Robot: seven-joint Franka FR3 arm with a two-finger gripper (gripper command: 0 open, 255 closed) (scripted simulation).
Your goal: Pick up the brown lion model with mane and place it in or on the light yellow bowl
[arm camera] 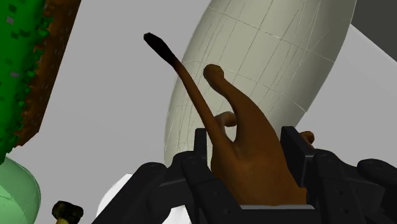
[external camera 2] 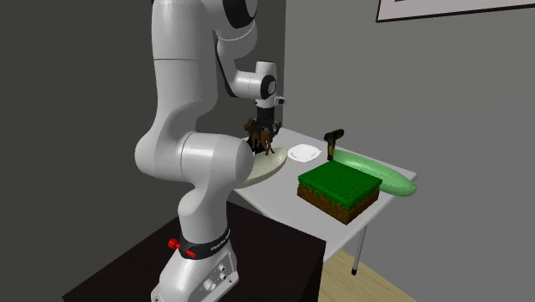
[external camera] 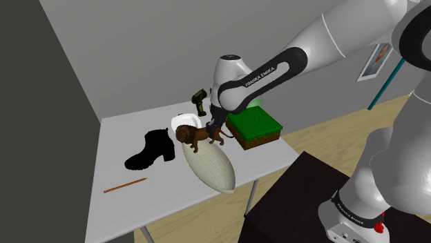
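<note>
Wrist view has the black gripper partly closed, its fingers clasped on the hindquarters of the brown lion model; the lion's dark-tipped tail and a hind leg stick out beyond the fingertips. Past the lion lies the pale cream elongated bowl.

From the shoulder view, the gripper holds the lion over the bowl's end nearest the middle of the tabletop; whether the paws touch the bowl cannot be told. The bowl's other end reaches the tabletop's edge nearest the stand; a small white dish sits just behind the lion.

A grass-topped dirt block stands by the tabletop's edge on the shoulder view's right, close to the gripper; a dark olive handheld tool stands upright near the far edge, and the second exterior view shows a long green dish beside it there. A black boot rests toward the opposite side, apart from the bowl; an orange pencil lies near the edge at the shoulder view's lower left.
</note>
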